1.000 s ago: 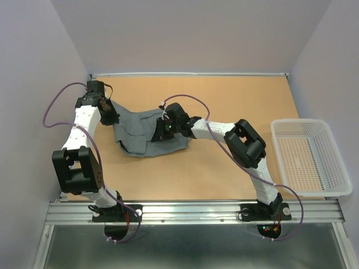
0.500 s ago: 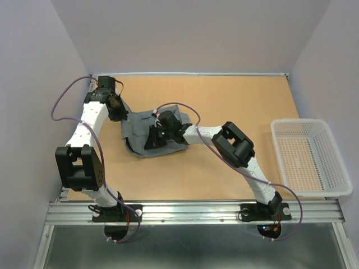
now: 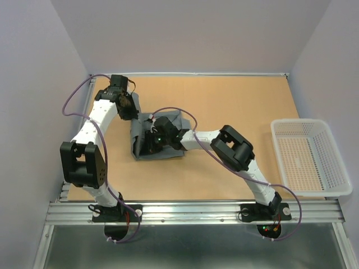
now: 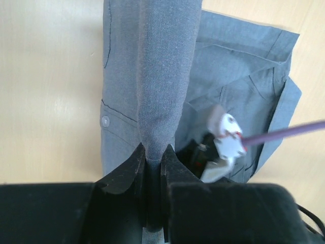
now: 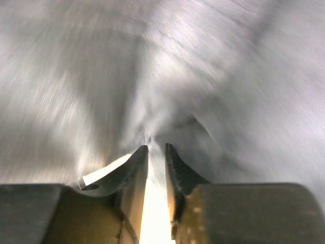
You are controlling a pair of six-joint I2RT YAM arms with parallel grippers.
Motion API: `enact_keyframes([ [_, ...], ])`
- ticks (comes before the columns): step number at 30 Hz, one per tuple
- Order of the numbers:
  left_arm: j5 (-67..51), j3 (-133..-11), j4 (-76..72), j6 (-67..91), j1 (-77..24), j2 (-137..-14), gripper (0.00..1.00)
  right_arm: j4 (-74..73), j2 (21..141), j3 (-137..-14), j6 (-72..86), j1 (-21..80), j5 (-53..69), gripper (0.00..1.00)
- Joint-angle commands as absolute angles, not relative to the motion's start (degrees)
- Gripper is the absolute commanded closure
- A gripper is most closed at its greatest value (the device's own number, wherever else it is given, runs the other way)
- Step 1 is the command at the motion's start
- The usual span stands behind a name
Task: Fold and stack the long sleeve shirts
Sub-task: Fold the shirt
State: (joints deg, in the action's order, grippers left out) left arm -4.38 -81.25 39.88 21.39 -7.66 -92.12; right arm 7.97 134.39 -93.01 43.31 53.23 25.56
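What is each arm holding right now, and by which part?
Left gripper: the grey shirt, pinched by a raised fold of cloth. Right gripper: tips at the shirt, view blurred; a hold cannot be told.

I see the shirt (image 4: 152, 66) as plain medium grey, no print, with small pale buttons (image 4: 105, 121). The table (image 3: 235, 101) under it reads tan-orange. My arms (image 3: 92, 124) are white with black joints, their cables (image 3: 68, 103) purple. The mesh basket (image 3: 338, 162) is white.
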Motion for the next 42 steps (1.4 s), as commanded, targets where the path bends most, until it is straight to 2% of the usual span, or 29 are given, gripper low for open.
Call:
enact_keyframes([
  [1,-3.8,-82.7,38.4,21.9,-9.0,-92.9,1.00,9.2,124.4,-85.2,40.9,50.5,17.2,0.69],
  [3,-3.7,-83.0,38.3,21.7,-10.4,-93.8,1.00,7.1,120.1,-82.8,38.5,49.6,12.7,0.62],
  [6,-3.6,-83.6,38.1,21.8,-12.1,-94.5,1.00,4.6,115.0,-78.9,35.9,48.1,9.4,0.59],
  [10,-3.1,-84.2,38.3,22.1,-13.6,-94.9,1.00,0.2,109.1,-75.4,32.8,46.6,4.6,0.59],
  [14,-3.6,-84.7,38.0,23.1,-15.0,-95.3,1.00,0.2,104.8,-68.9,33.7,42.8,5.1,0.60],
  [25,-4.7,-85.7,35.3,26.2,-19.7,-98.9,1.00,0.1,105.2,-61.4,40.3,38.2,9.3,0.62],
  [32,-4.5,-88.7,35.7,27.3,-21.9,-100.5,1.00,0.1,109.4,-59.1,43.1,37.0,12.7,0.69],
  [38,-5.5,-90.2,34.4,28.4,-25.7,-104.2,1.00,0.8,111.7,-58.5,44.6,36.7,15.3,0.88],
  [42,-5.4,-91.1,34.7,27.5,-28.5,-107.0,1.00,1.1,111.2,-58.1,44.6,36.5,15.1,0.89],
])
